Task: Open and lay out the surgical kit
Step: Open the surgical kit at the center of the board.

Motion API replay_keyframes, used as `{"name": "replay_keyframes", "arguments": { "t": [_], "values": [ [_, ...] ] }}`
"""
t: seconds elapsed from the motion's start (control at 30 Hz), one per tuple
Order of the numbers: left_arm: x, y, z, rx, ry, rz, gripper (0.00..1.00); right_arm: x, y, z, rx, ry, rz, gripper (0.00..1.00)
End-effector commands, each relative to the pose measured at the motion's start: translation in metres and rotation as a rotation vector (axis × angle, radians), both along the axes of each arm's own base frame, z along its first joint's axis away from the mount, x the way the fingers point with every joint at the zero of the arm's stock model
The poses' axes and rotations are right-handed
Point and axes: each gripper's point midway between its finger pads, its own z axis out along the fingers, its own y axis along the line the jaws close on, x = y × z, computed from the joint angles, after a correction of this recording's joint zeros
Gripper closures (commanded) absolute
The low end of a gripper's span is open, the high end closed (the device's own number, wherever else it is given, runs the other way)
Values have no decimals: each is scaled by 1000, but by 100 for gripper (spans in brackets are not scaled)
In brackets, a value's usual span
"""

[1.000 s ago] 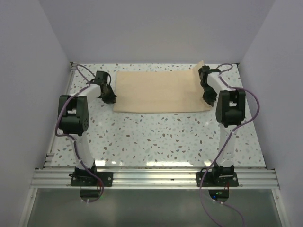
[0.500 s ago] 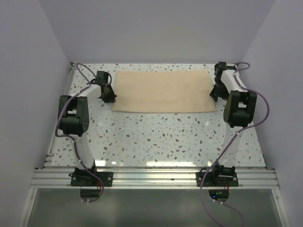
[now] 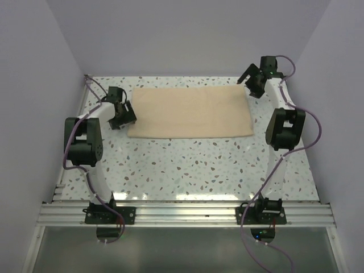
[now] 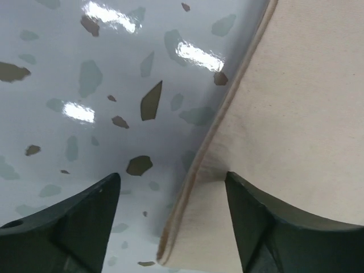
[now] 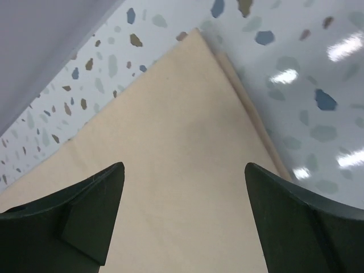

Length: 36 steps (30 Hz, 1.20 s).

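Lying flat toward the 12 o'clock side of the speckled table [image 3: 187, 165], the beige cloth wrap [image 3: 190, 112] is presenting a smooth closed rectangle; no tray or instruments are showing, and whether any are sitting under the fold cannot be told. The left gripper [image 3: 126, 114] is hanging low at the wrap's 9 o'clock edge with its jaws spread, and in its wrist view the doubled hem [image 4: 181, 210] is running between the two fingers, pinched by neither. The right gripper [image 3: 253, 79] is hovering over the 2 o'clock corner, jaws spread wide and carrying nothing, the corner's layered border [image 5: 250, 116] lying below it. Judging from this, the step in hand is taking hold of the top layer to open it. Doing that well is likely calling for sliding one finger under the upper ply only, closing on the hem rather than the whole stack, and drawing both ends outward together and low, so the cloth is unfolding evenly without dragging across the table or tipping anything wrapped inside
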Motion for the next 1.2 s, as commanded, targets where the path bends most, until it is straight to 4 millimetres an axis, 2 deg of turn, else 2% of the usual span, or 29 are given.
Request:
{"name": "replay_keyframes", "arguments": {
  "t": [0.0, 0.03, 0.07, 0.1, 0.13, 0.17, 0.2, 0.3, 0.4, 0.43, 0.5, 0.53, 0.63, 0.73, 0.8, 0.93, 1.17],
  "values": [
    [-5, 18, 4, 65, 52, 15, 16, 47, 38, -4, 157, -105, 85, 10],
    [-4, 18, 7, 65, 49, 17, 14, 54, 43, -9, 160, -108, 88, 11],
    [-3, 17, 11, 63, 41, 13, 14, 67, 42, 4, 154, -153, 81, 11],
    [-1, 17, 18, 63, 26, 10, 14, 74, 42, -14, 154, -138, 69, 11],
    [-1, 17, 20, 66, 24, 11, 14, 80, 41, -15, 148, -148, 57, 11],
    [-2, 19, 23, 71, 25, 9, 14, 89, 38, -5, 138, -185, 40, 12],
    [-3, 19, 26, 75, 23, 7, 14, 94, 38, -18, 143, -175, 22, 13],
    [-8, 21, 29, 85, 33, 12, 16, 104, 23, -17, 88, -204, -41, 14],
    [-13, 21, 27, 85, 43, 17, 17, 105, 10, -13, 31, -220, -76, 14],
    [-14, 21, 26, 86, 46, 19, 17, 105, 7, -1, 15, -243, -83, 14],
    [-15, 21, 23, 79, 53, 25, 18, 102, 3, 4, -20, -246, -76, 14],
    [-15, 20, 21, 76, 58, 23, 18, 102, -3, 18, -51, -268, -94, 14],
    [-11, 18, 17, 66, 66, 24, 18, 94, -19, 15, -130, -253, -135, 15],
    [-7, 15, 13, 51, 77, 18, 19, 92, -26, 10, -167, -233, -142, 15],
    [-5, 14, 11, 46, 84, 17, 20, 93, -26, 4, -175, -213, -137, 17],
    [-2, 13, 8, 39, 87, 14, 20, 95, -25, 4, -168, -219, -139, 20],
    [2, 14, 9, 49, 88, 6, 21, 94, -20, -19, -141, -180, -125, 31]
  ]
}}
